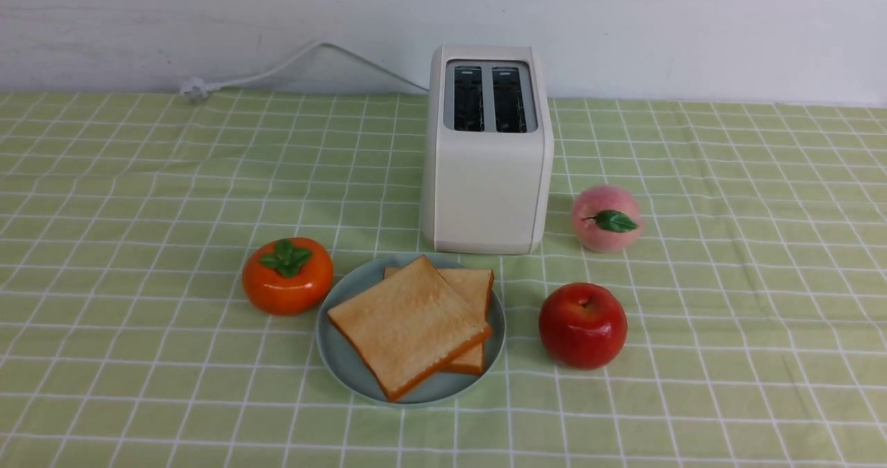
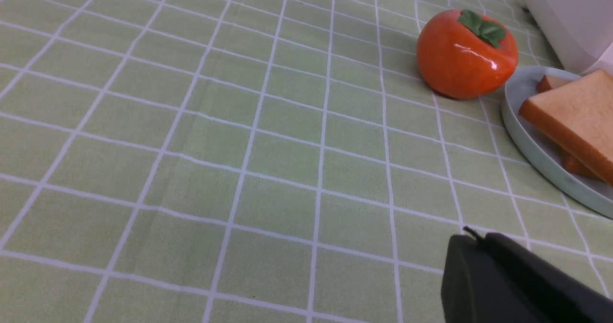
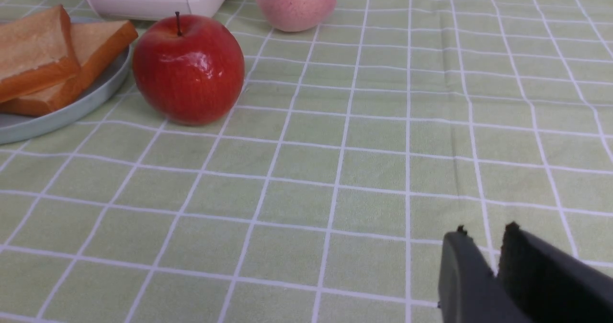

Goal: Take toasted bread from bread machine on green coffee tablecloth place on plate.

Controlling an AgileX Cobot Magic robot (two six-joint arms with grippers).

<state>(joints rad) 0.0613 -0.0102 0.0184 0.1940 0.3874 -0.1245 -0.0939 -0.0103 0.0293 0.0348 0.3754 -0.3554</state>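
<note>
Two slices of toasted bread lie stacked on the pale blue plate [image 1: 332,357], the top slice [image 1: 405,322] skewed over the lower one [image 1: 475,288]. The cream bread machine [image 1: 485,191] stands just behind the plate on the green coffee tablecloth [image 1: 138,211], and both its slots look dark and empty. Neither arm shows in the front view. My left gripper [image 2: 471,237] is shut and hovers over bare cloth, away from the plate [image 2: 527,146]. My right gripper [image 3: 486,229] stands open by a narrow gap with nothing in it, well apart from the bread [image 3: 33,55].
An orange persimmon [image 1: 287,275] sits left of the plate. A red apple [image 1: 583,324] lies right of it, and a pink peach [image 1: 606,217] sits beside the toaster. The white cord and plug [image 1: 197,90] trail to the back left by the wall.
</note>
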